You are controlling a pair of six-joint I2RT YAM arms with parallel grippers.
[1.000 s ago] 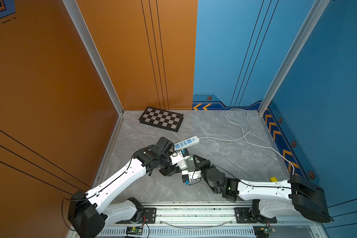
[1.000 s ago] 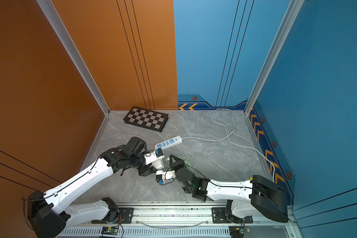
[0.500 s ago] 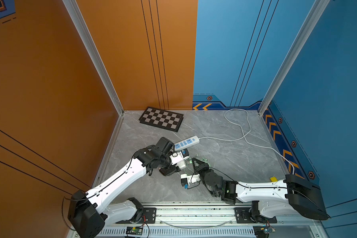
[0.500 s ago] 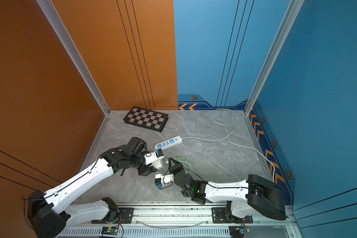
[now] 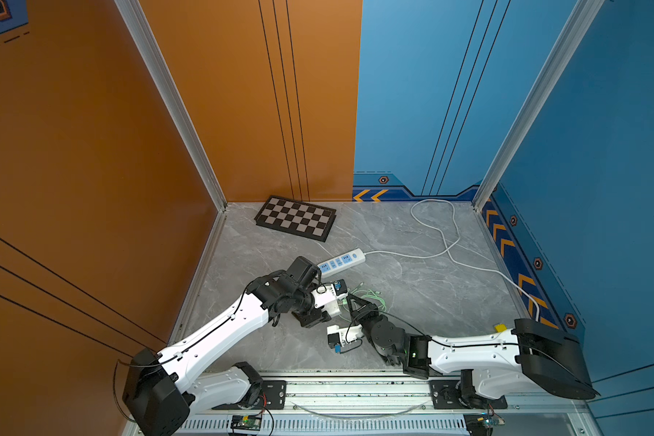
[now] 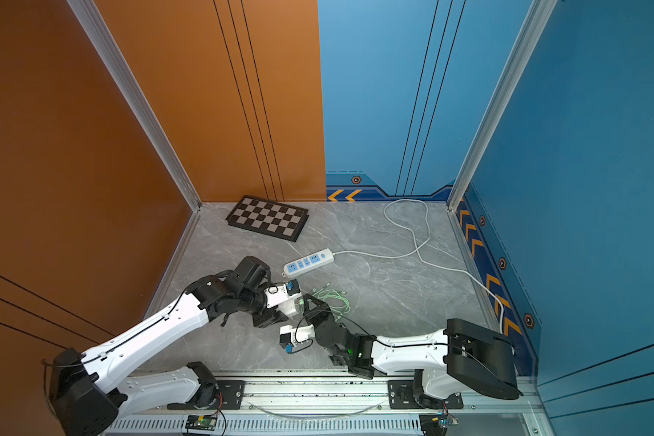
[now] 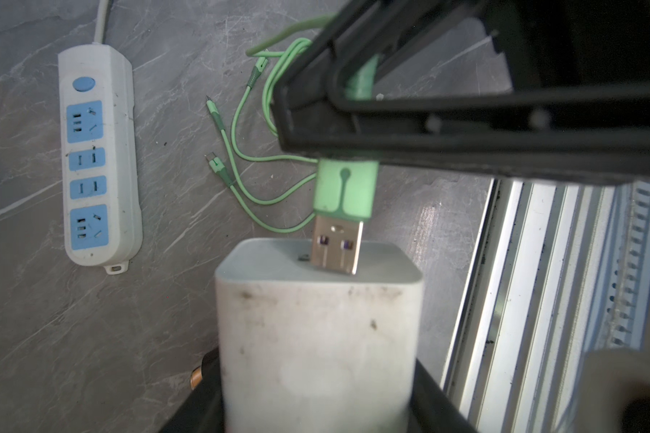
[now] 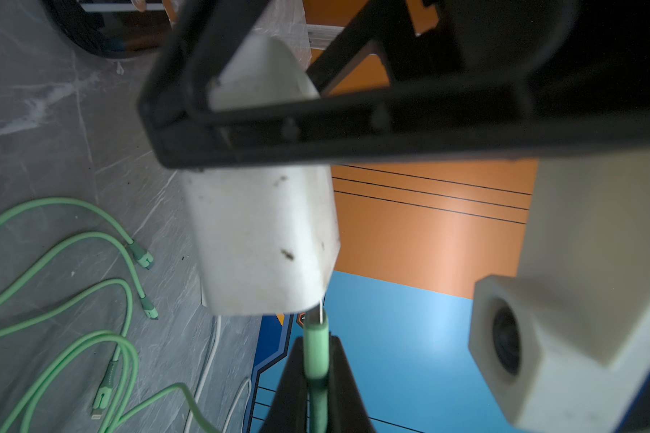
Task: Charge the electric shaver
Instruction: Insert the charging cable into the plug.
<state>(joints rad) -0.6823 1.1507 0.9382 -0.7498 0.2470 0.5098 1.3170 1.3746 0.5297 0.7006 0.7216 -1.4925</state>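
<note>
We have just closed the gap: our right gripper (image 8: 316, 375), pinching the green USB plug (image 7: 345, 191), now meets the white charger block (image 7: 316, 330) clamped in our left gripper (image 7: 316, 408), and the plug is not yet seated. Both reach in low, wrists facing. The electric shaver (image 8: 98, 33) lies on the grey tabletop (image 5: 431, 294) beside them.
</note>
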